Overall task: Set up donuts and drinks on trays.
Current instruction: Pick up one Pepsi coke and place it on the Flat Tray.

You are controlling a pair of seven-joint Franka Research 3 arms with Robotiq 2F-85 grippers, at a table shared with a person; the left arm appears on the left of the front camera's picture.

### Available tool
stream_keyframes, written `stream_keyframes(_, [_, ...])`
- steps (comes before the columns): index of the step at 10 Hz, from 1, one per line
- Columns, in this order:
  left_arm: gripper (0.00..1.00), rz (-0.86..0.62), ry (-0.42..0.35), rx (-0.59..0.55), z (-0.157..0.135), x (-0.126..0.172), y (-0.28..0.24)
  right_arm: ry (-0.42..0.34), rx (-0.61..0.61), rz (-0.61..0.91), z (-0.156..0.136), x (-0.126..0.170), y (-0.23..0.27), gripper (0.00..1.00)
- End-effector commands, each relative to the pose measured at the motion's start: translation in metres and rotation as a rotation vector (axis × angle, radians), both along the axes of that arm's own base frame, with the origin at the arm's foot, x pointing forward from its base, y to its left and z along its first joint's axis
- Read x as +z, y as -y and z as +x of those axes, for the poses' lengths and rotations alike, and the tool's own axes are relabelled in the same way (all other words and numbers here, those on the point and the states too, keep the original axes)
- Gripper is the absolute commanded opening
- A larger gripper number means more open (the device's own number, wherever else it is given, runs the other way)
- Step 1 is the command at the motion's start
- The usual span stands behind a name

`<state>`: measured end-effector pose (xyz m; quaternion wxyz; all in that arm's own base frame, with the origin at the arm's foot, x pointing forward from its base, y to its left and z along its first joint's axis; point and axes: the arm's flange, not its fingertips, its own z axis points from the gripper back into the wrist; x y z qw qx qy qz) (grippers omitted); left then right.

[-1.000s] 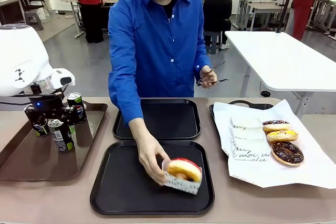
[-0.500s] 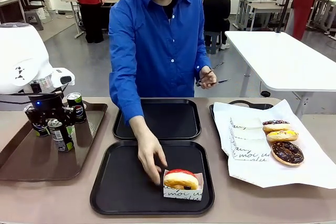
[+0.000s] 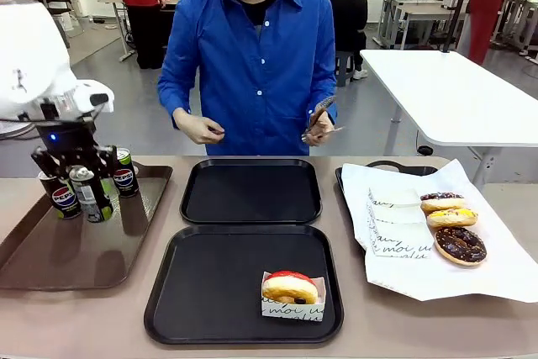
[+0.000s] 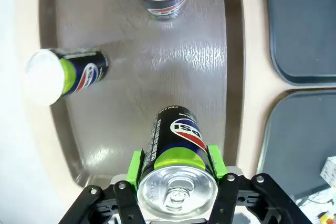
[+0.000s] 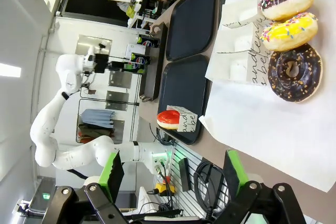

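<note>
A: Front view, nearest first: what's closest?
B: A red-iced donut (image 3: 291,283) in its paper box (image 3: 290,309), at five o'clock on the near black tray (image 3: 202,292). Three more donuts (image 3: 450,219) lie on white paper (image 3: 496,275) at three o'clock.
A: And the claws?
B: The left claw (image 4: 177,162) is clamped on a Pepsi can (image 4: 177,129) over the brown tray (image 4: 157,77) at nine o'clock, two more cans (image 4: 68,74) beyond. The right claw (image 5: 171,169) is spread wide apart.

A lab — worktables (image 3: 454,94) (people (image 3: 347,21) at them) behind.
</note>
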<state>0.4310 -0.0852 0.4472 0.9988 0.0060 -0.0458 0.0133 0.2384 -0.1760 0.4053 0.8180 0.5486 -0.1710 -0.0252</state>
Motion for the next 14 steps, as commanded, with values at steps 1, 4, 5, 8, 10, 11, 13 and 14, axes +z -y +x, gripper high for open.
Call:
stream_keyframes(1, [0.00, 0.022, 0.001, 0.040, -0.014, 0.046, 0.001, 0.014, 0.004, 0.008, 0.001, -0.001, 0.000, 1.00])
stream_keyframes(4, [0.00, 0.006, 0.043, 0.071, -0.034, 0.076, -0.007, 0.014, 0.004, 0.008, 0.001, -0.001, 0.000, 1.00])
stream_keyframes(5, [0.00, 0.008, 0.015, 0.015, -0.023, 0.064, -0.001, 0.014, 0.004, 0.008, 0.001, -0.001, 0.000, 1.00])
stream_keyframes(8, [0.00, 0.008, 0.015, 0.015, -0.023, 0.064, -0.001, 0.014, 0.004, 0.008, 0.001, -0.001, 0.000, 1.00])
stream_keyframes(10, [0.00, 0.008, 0.015, 0.015, -0.023, 0.064, -0.001, 0.014, 0.004, 0.008, 0.001, -0.001, 0.000, 1.00])
stream_keyframes(11, [0.58, 0.013, -0.007, 0.021, -0.025, 0.060, -0.002, 0.014, 0.004, 0.008, 0.001, -0.001, 0.000, 1.00])
stream_keyframes(13, [0.58, -0.028, 0.076, -0.066, -0.027, 0.065, 0.025, 0.014, 0.004, 0.008, 0.001, -0.001, 0.000, 1.00])
stream_keyframes(14, [0.58, -0.036, 0.098, -0.108, -0.034, 0.072, 0.046, 0.014, 0.004, 0.008, 0.001, -0.001, 0.000, 1.00])
